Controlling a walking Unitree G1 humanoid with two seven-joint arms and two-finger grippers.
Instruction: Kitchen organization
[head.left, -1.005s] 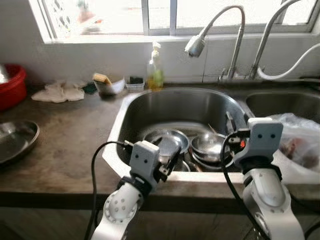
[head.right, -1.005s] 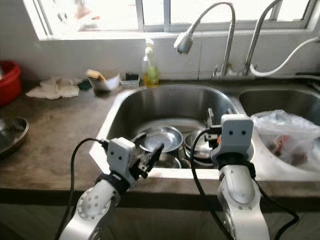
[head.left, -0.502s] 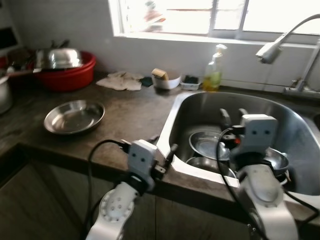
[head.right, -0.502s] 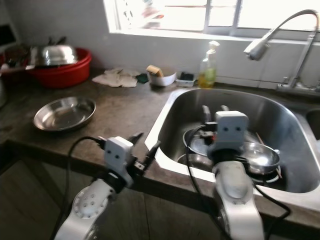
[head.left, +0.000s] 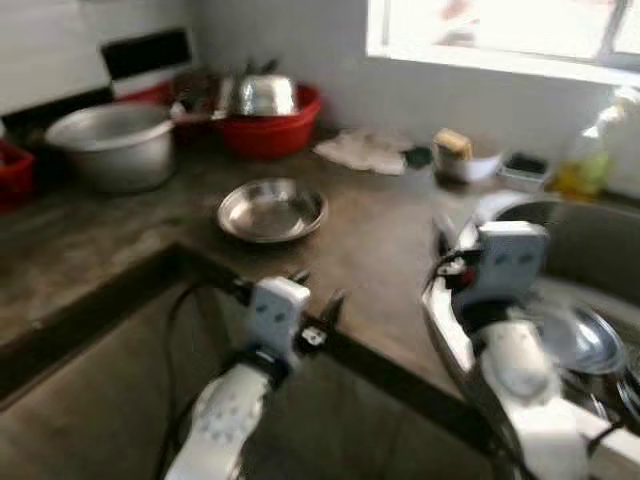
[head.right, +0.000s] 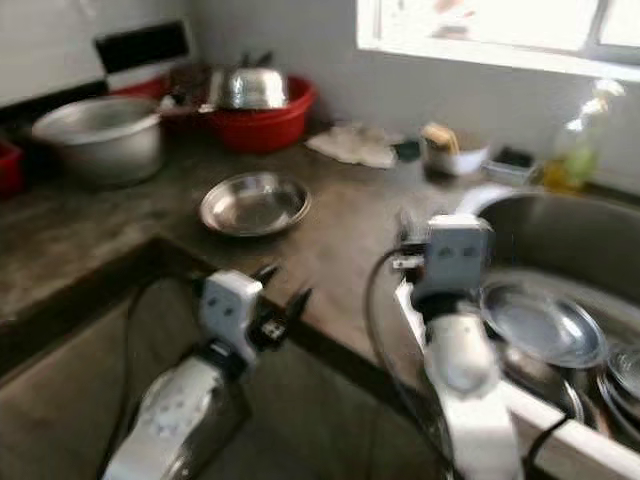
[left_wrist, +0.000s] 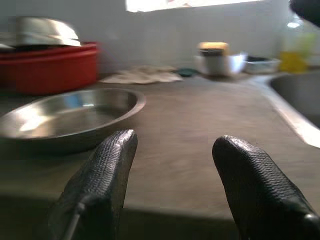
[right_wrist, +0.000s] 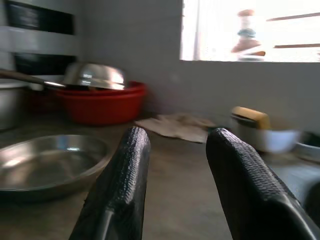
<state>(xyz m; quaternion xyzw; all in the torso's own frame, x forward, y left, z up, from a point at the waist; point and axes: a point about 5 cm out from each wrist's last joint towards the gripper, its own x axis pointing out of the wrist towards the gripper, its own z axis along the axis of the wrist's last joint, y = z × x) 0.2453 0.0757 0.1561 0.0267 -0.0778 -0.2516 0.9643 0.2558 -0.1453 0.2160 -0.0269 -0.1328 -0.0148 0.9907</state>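
We see bright white light pouring from the window (head.right: 500, 30), head pictures smeared with blur, shine on the steel dish (head.left: 272, 209), dim grey tabletop (head.left: 90, 260), soft fuzzy wrist pictures

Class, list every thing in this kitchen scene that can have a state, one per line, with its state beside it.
Left tool: open, empty, at the counter edge.
Right tool: open, empty.
Steel plate: upright on the counter, empty.
Red basin: holds an upturned steel bowl.
Large metal pot: upright; contents cannot be told.
Sink: holds steel dishes.
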